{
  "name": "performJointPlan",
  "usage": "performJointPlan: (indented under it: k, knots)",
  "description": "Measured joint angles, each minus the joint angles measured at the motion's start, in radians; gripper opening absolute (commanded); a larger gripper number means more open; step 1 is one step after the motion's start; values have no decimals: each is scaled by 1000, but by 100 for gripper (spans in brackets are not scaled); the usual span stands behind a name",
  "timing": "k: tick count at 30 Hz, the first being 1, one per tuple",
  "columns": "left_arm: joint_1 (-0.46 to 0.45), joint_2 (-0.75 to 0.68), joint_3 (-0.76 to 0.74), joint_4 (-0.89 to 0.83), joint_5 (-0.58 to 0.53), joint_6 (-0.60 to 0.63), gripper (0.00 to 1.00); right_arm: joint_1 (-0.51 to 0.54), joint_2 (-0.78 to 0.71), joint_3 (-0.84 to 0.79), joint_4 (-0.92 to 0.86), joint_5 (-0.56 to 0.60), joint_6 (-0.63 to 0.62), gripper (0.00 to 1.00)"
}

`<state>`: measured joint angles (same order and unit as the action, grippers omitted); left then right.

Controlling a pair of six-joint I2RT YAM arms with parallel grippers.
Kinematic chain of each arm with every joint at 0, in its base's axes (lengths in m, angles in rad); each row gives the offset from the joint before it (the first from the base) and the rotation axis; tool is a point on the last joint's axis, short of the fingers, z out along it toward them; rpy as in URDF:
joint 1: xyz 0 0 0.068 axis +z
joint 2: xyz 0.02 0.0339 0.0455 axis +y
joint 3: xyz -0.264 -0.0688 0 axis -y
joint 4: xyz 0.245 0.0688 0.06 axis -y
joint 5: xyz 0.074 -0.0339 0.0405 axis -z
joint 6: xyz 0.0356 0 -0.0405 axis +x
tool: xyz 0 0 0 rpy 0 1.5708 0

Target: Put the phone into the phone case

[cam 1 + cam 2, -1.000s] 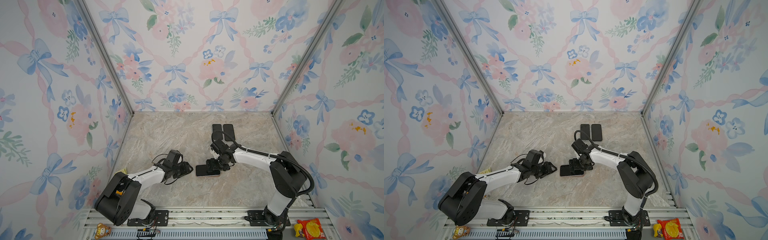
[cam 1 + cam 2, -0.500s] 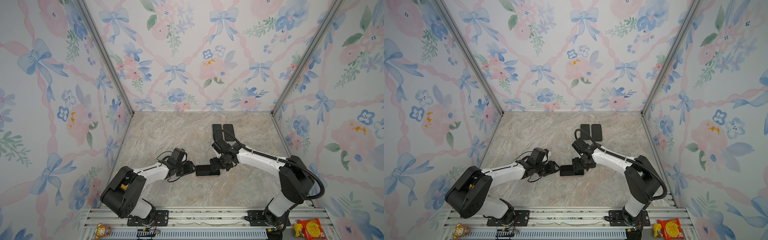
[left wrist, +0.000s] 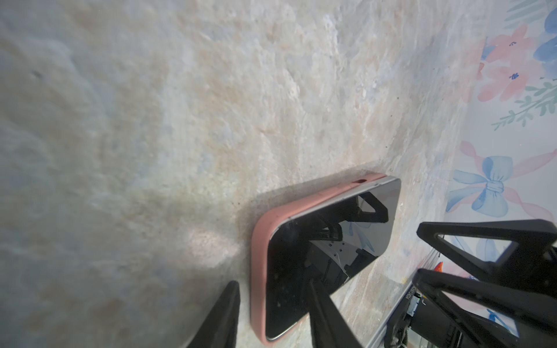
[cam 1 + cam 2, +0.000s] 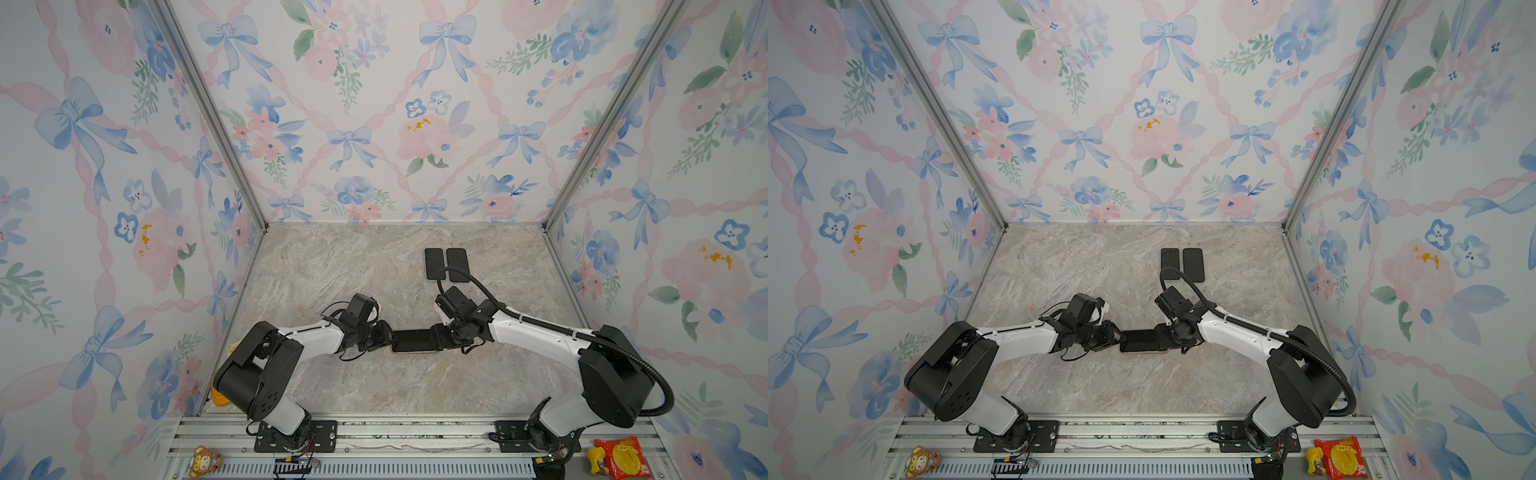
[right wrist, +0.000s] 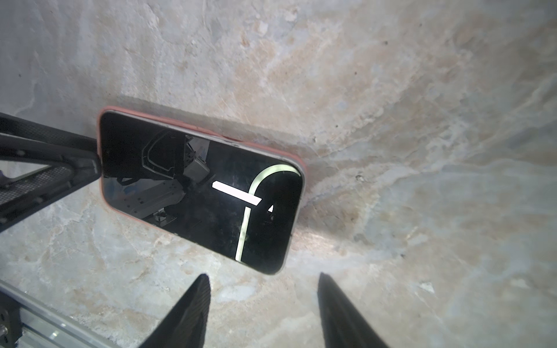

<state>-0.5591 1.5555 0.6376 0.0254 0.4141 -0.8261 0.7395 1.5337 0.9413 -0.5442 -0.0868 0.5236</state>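
Observation:
The phone (image 4: 413, 340) lies screen-up and crosswise on the marble table, inside the pink phone case (image 3: 258, 271). Its silver rim shows above the pink wall towards the right-hand end. My left gripper (image 4: 388, 337) is at the phone's left end. In the left wrist view the left gripper (image 3: 272, 281) is open: one finger stands outside the case's short left end and the other over the black screen (image 3: 289, 256). My right gripper (image 4: 436, 338) is at the other end. The right wrist view shows the right gripper (image 5: 263, 275) open, just short of the phone (image 5: 211, 186), with only bare table between its fingers.
Two flat black slabs (image 4: 435, 264) (image 4: 457, 264) lie side by side at the back, under the right arm's cable. On the front rail are a red snack packet (image 4: 621, 457) and a small toy (image 4: 203, 465). Flowered walls close in three sides.
My left gripper has slid right up to the phone's left end and its jaws have narrowed. My right gripper has drawn back to the phone's right end and narrowed too. The phone has hardly moved.

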Motion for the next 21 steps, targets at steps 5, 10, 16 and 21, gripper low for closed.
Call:
performJointPlan:
  k: [5,10,16,21]
  knots:
    - [-29,15,29,-34,-51,14,32,-8,17,-1,41,-21,7,55]
    - [-53,49,60,-39,-86,21,23,-14,34,-19,79,-44,13,54]
    - [-80,58,69,-33,-126,21,17,-27,34,-43,105,-63,24,49]
    - [-84,51,69,-41,-144,23,21,-55,16,-78,148,-82,38,46]
